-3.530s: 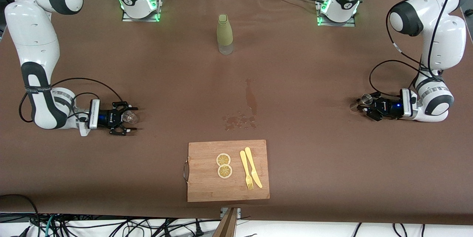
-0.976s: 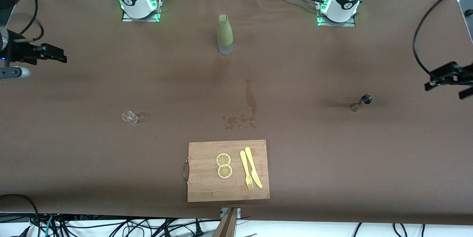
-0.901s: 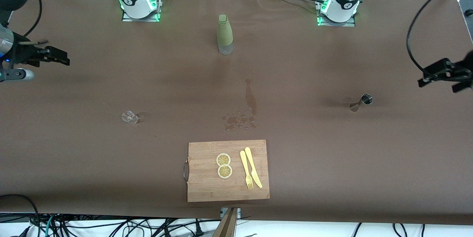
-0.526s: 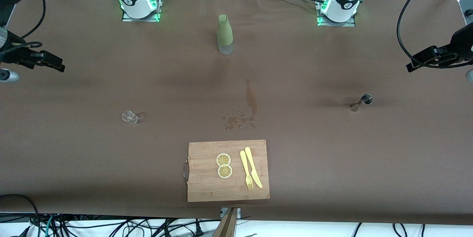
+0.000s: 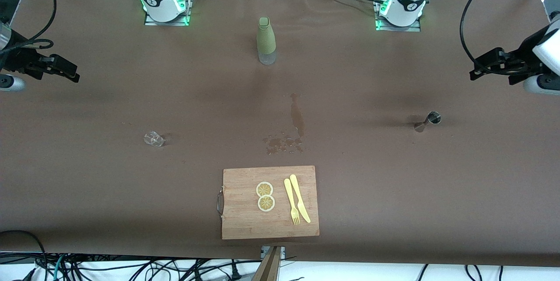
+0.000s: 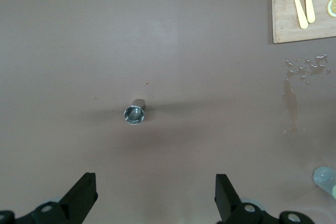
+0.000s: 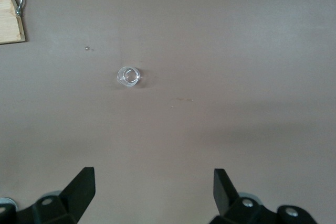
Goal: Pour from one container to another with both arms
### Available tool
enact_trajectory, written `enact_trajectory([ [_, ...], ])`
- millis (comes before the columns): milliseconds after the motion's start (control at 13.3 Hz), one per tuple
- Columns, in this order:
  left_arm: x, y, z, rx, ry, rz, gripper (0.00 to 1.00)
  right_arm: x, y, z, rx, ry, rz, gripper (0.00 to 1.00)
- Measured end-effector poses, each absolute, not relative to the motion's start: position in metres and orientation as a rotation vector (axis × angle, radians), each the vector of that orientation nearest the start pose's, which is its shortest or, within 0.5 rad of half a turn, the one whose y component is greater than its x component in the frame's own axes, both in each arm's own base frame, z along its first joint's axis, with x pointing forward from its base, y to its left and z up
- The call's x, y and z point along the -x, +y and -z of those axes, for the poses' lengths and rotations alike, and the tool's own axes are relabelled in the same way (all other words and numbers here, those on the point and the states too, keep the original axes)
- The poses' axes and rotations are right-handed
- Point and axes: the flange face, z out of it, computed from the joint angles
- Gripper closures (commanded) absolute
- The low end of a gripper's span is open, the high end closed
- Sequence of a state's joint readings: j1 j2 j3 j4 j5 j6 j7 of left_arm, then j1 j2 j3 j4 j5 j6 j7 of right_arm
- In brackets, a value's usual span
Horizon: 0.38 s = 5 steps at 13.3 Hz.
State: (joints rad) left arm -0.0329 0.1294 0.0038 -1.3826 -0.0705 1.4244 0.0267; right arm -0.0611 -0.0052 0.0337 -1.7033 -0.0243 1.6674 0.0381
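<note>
A small clear glass point(image 5: 154, 139) point(image 7: 128, 77) stands on the brown table toward the right arm's end. A metal jigger point(image 5: 428, 121) point(image 6: 134, 114) stands toward the left arm's end. My right gripper point(image 5: 65, 68) point(image 7: 152, 192) hangs open and empty, high over the table's edge at its own end, well apart from the glass. My left gripper point(image 5: 483, 67) point(image 6: 155, 195) is raised over the table at its end, open and empty, apart from the jigger.
A green bottle point(image 5: 266, 40) stands near the arm bases at mid-table. Spilled liquid point(image 5: 288, 134) marks the middle. A wooden cutting board point(image 5: 245, 222) near the front camera carries lemon slices point(image 5: 265, 196), a yellow fork point(image 5: 291, 202) and knife point(image 5: 299, 198).
Both grippers have let go of the glass and the jigger, lifted away and drawn back to the table's ends. In the last second the left gripper moved inward and toward the bases.
</note>
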Motion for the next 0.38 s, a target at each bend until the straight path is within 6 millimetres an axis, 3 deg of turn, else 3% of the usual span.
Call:
enact_trajectory([
  [375,-0.5818,-0.0219,-0.6181,3.206,0.090,-0.166,0.00,-0.5564,-0.0154,-0.5718,3.163,0.094,-0.058,0.00],
])
